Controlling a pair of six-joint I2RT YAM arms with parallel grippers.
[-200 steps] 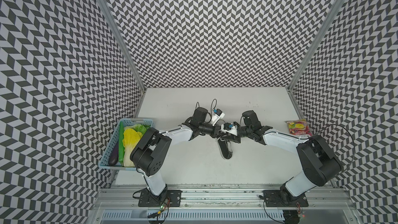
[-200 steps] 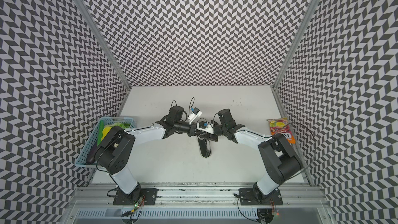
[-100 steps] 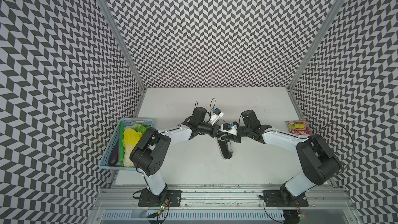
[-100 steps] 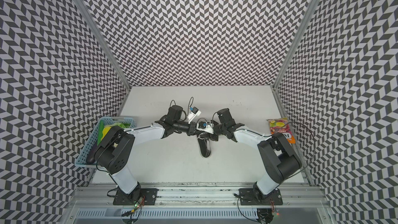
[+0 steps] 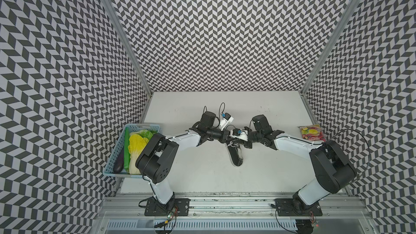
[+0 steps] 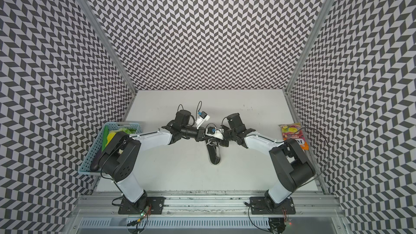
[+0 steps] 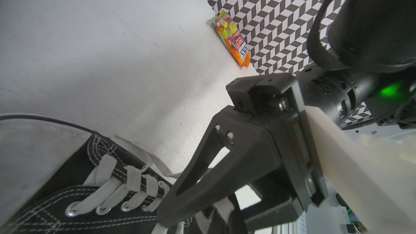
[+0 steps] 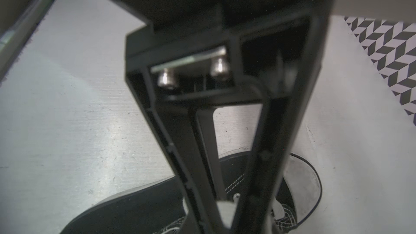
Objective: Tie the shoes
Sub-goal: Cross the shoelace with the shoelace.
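The shoes show as one black sneaker [image 5: 236, 157] [image 6: 215, 154] with white laces [image 7: 112, 190], lying mid-table with its toe toward the back wall. Both grippers meet over its laced part. My left gripper [image 5: 231, 139] [image 7: 221, 221] is shut, and a white lace strip [image 7: 225, 207] stands up from the shoe into it. My right gripper [image 5: 239, 142] [image 8: 225, 221] reaches in from the other side. Its black fingers [image 7: 202, 181] are narrowed onto a white lace [image 8: 225, 210]. The fingertips are cut off at the frame edge.
A blue basket [image 5: 113, 154] [image 6: 89, 160] of vegetables stands at the table's left edge beside my left arm. A fruit snack bag [image 5: 311, 133] [image 7: 233, 39] lies against the right wall. Patterned walls close in three sides.
My right gripper has shifted slightly left toward the left gripper, and its jaws have narrowed onto the lace. The left arm and the shoe have stayed put.
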